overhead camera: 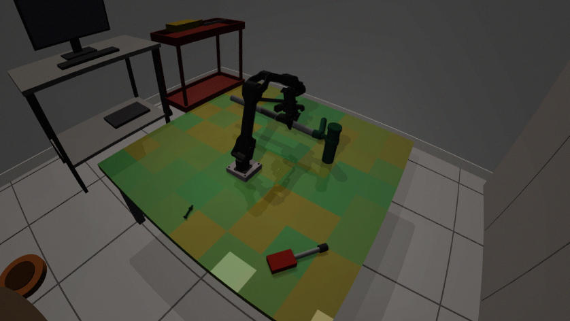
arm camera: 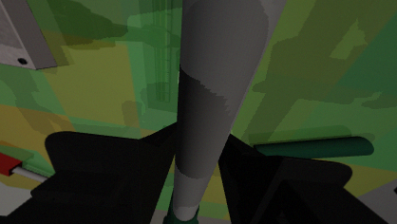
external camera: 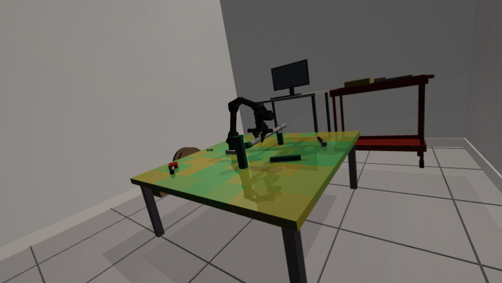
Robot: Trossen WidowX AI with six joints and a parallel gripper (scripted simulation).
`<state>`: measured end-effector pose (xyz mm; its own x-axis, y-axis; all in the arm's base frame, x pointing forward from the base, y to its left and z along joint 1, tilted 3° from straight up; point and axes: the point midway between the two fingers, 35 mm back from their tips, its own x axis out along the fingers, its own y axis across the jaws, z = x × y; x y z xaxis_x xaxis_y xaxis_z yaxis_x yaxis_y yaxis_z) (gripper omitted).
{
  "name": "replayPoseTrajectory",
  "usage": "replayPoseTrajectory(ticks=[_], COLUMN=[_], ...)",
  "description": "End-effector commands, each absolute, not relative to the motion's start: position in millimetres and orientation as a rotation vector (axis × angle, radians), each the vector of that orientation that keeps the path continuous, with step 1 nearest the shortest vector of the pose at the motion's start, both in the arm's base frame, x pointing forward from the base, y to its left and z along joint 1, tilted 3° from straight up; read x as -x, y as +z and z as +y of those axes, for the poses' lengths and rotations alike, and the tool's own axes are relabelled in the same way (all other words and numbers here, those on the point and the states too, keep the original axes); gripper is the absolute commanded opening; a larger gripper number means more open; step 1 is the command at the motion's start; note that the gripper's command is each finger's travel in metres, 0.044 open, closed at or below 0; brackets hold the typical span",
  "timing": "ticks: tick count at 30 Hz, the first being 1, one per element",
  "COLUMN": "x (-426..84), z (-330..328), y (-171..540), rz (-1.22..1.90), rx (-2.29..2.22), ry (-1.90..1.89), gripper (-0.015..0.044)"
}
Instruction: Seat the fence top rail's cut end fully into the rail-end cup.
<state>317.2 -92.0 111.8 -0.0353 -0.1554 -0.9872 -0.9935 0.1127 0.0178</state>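
Holds the rail [overhead camera: 305, 128] [external camera: 283, 126] [arm camera: 204, 109] in the part-open gripper [overhead camera: 290, 122] [external camera: 259, 137] [arm camera: 198, 127], left of the big post [overhead camera: 329, 149] [external camera: 241, 156] from above. Probably seating at the end cup [overhead camera: 317, 134] [external camera: 248, 144] [arm camera: 194, 218]; cannot tell depth. Calls for pushing right along the axis, then releasing.

The rail [overhead camera: 302, 128] [external camera: 268, 134] [arm camera: 204, 95] is a long, straight, pale gray round tube, raised above the table. One end meets the cup [overhead camera: 317, 134] [external camera: 248, 144] [arm camera: 181, 222], a short dark green socket; how deep it sits cannot be told. The cup is beside the upper part of the big post [overhead camera: 329, 148] [external camera: 241, 154], a thick, dark green upright cylinder standing on the table. The band [overhead camera: 333, 142] wraps the post just below its rounded cap [overhead camera: 334, 127] [external camera: 238, 137], which is the same green.
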Motion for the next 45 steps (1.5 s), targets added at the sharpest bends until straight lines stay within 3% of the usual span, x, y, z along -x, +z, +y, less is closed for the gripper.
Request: replayPoseTrajectory(ticks=[1,45], x=[-316,-317], z=[-105,-121], y=[117,119], rz=[1.419,1.42], rx=[1.237,1.238], ry=[1.039,1.038], gripper=[0.0,0.0])
